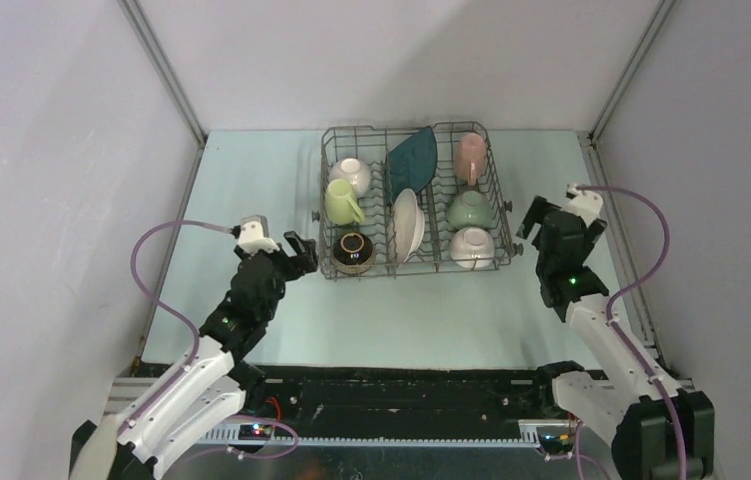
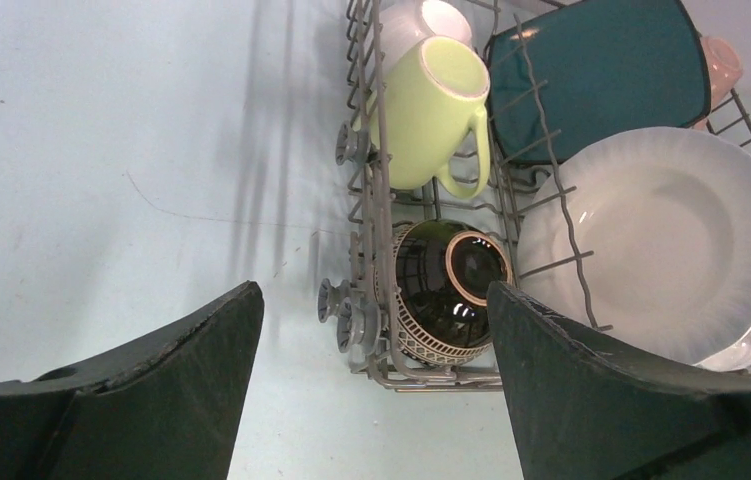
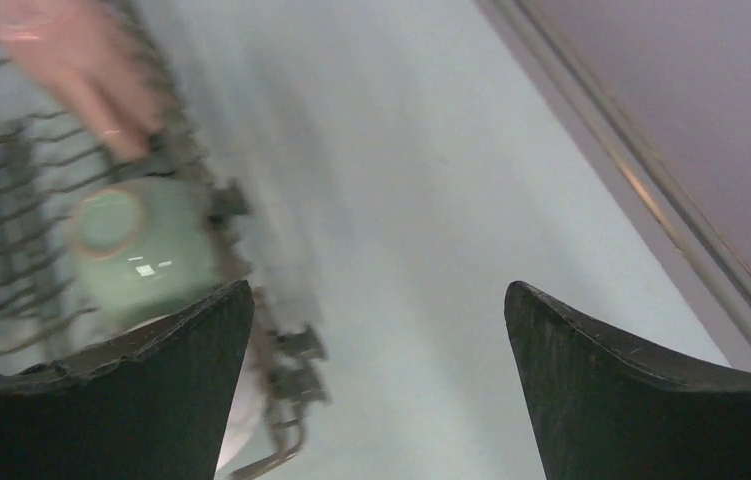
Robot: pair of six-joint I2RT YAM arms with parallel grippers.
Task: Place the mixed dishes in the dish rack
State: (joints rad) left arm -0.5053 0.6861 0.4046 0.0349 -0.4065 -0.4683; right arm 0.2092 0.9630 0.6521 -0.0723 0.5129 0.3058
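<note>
My left gripper [image 1: 299, 252] jaws wide apart, empty, over bench [image 1: 251, 190] just beside near-left corner of dish rack [image 1: 325, 190]. My right gripper [image 1: 548, 222] also apart, empty, beside rack right side. In rack: brown bowl [image 1: 353, 252], yellow-green mug [image 1: 343, 203] at left; teal plate [image 1: 412, 157], white plate [image 1: 408, 225] in middle; pink mug [image 1: 470, 157], pale green bowl [image 1: 469, 210] at right.

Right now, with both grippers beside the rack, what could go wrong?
1. The open left gripper hangs close to the rack's near-left corner, by the brown bowl; a careless swing could shove the rack.
2. The open right gripper is near the rack's right side, by the green bowl; it might clip the wires.
3. The white plate leans between tines; a jolt may tip it.
</note>
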